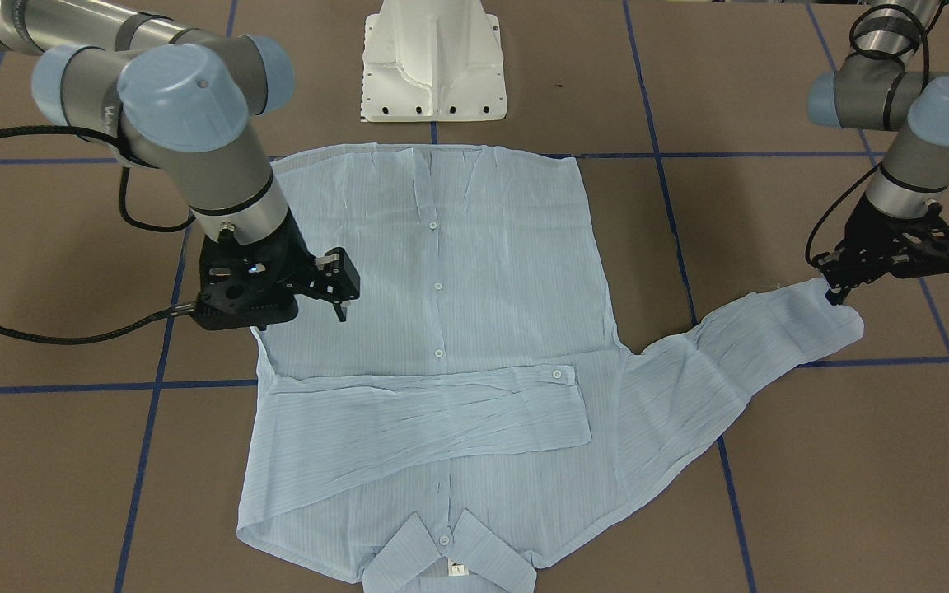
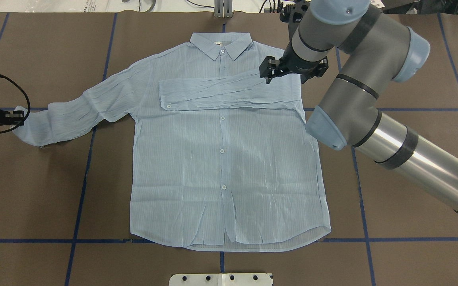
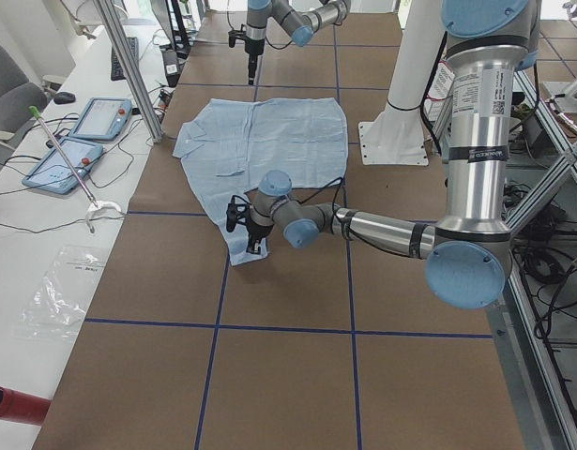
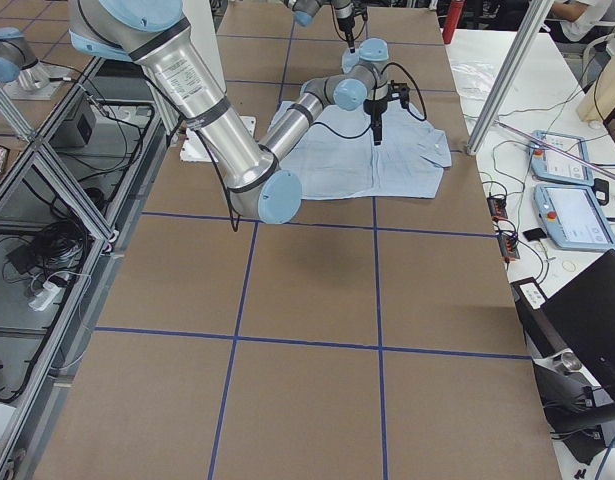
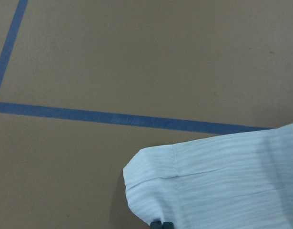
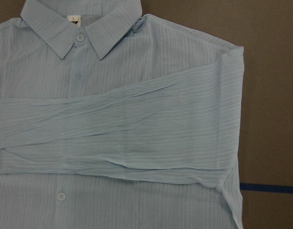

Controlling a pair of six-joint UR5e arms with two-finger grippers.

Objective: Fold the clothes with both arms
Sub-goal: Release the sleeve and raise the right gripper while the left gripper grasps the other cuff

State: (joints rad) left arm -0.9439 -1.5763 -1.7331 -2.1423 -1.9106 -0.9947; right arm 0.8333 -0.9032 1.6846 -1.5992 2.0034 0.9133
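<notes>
Brown table (image 2: 34,190) crossed with blue tape; pale-blue striped shirt (image 2: 221,167) flat at centre of overhead view, collar (image 2: 221,41) at top, one sleeve (image 2: 229,93) folded across chest; right gripper (image 1: 343,311) left of front-facing frame, over shirt's edge, empty, finger gap unclear; left gripper (image 1: 835,296) at right, clamped on outstretched cuff (image 1: 833,325).

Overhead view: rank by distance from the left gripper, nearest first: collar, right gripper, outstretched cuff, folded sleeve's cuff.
1. The outstretched cuff, view's left edge, at the left gripper's fingers.
2. The folded sleeve's cuff, on the chest, left of the button line.
3. The collar, top centre.
4. The right gripper, past the collar, over the shoulder on the view's right.
</notes>
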